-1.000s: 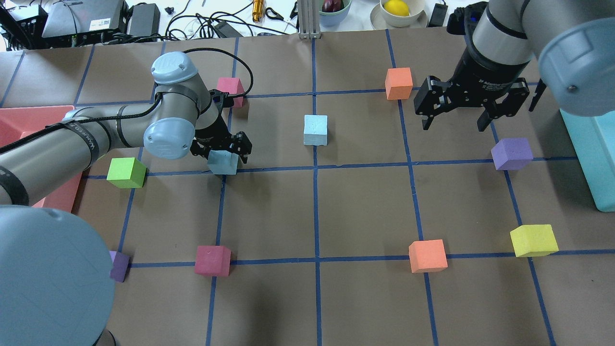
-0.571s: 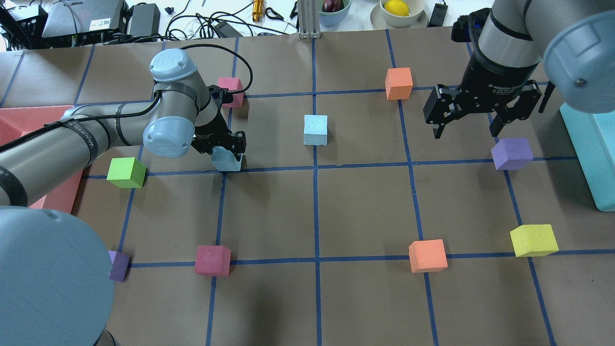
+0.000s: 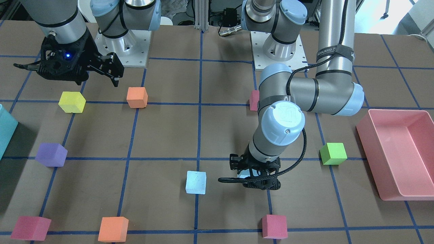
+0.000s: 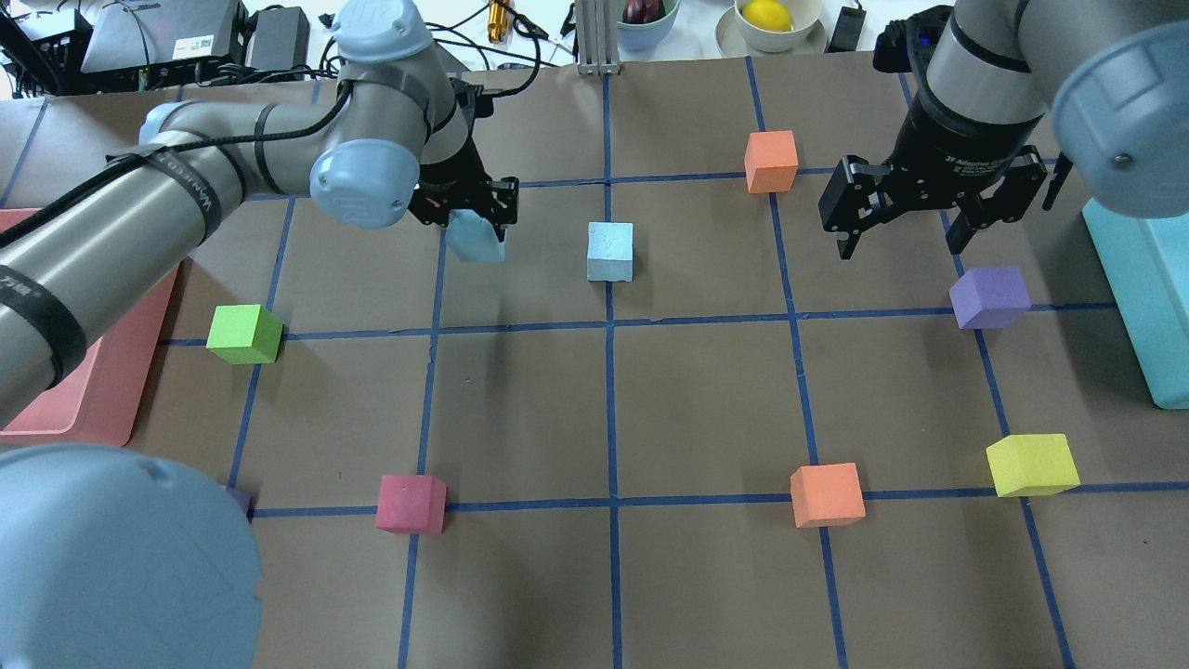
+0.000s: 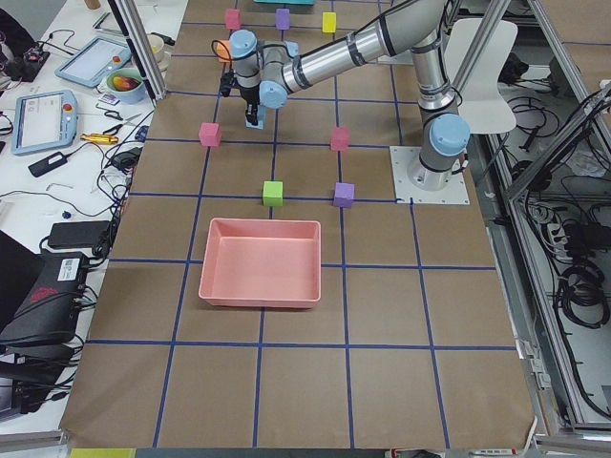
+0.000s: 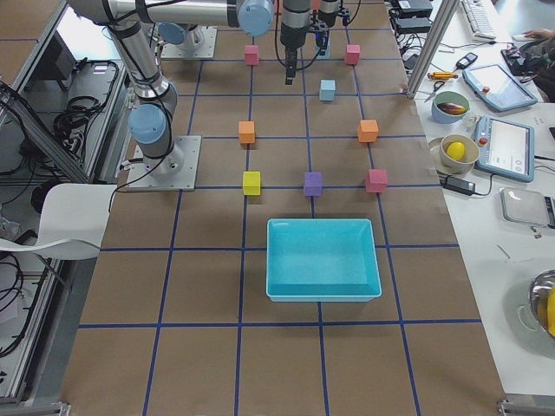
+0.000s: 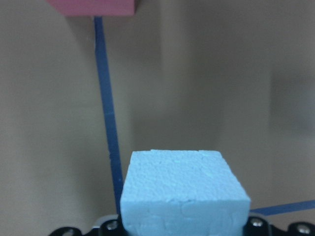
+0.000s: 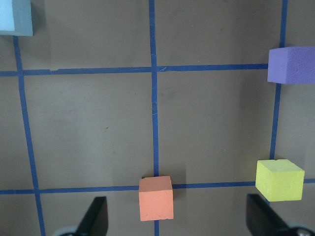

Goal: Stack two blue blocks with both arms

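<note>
The left black two-finger gripper point(image 4: 469, 214) clamps one chalky sky-blue foam cube point(image 4: 476, 242) aloft, near the second sky-blue foam cube point(image 4: 610, 251); the right black gripper point(image 4: 896, 245) hovers farther from that second cube, jaws apart.

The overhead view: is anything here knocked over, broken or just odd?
Nothing is spilled or broken. The only thing off the table is one blue block, gripped in the left gripper above it, which fits the stacking job. The other blue block sits flat.
</note>
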Robot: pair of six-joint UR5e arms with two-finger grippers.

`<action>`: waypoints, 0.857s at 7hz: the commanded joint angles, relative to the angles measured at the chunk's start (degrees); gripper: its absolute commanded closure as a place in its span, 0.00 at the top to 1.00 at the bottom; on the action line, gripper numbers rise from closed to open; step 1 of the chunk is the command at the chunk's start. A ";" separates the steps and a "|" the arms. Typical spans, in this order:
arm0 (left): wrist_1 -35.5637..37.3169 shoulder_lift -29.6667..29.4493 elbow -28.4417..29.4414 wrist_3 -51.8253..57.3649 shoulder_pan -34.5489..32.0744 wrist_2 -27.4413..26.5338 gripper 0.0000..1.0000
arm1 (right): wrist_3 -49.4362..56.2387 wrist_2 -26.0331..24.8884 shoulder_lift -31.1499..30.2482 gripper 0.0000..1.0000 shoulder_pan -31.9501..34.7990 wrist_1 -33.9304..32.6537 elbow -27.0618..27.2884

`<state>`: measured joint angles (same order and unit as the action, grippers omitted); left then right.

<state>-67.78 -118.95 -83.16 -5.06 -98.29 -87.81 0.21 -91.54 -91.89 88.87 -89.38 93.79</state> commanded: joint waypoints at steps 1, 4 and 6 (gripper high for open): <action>-5.17 -4.43 9.48 -8.88 -6.35 -0.52 0.14 | -0.47 0.04 -0.04 1.00 0.08 -0.79 0.25; -4.56 -9.53 14.34 -15.87 -11.75 -1.14 0.15 | -0.56 0.48 -0.13 1.00 0.08 -0.44 0.25; -3.68 -10.95 14.25 -15.69 -11.75 -1.22 0.15 | -0.39 0.04 0.23 1.00 0.16 -0.53 0.34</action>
<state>-71.75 -128.87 -68.99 -20.80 -109.93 -88.96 -0.31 -91.30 -91.78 88.97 -90.00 94.10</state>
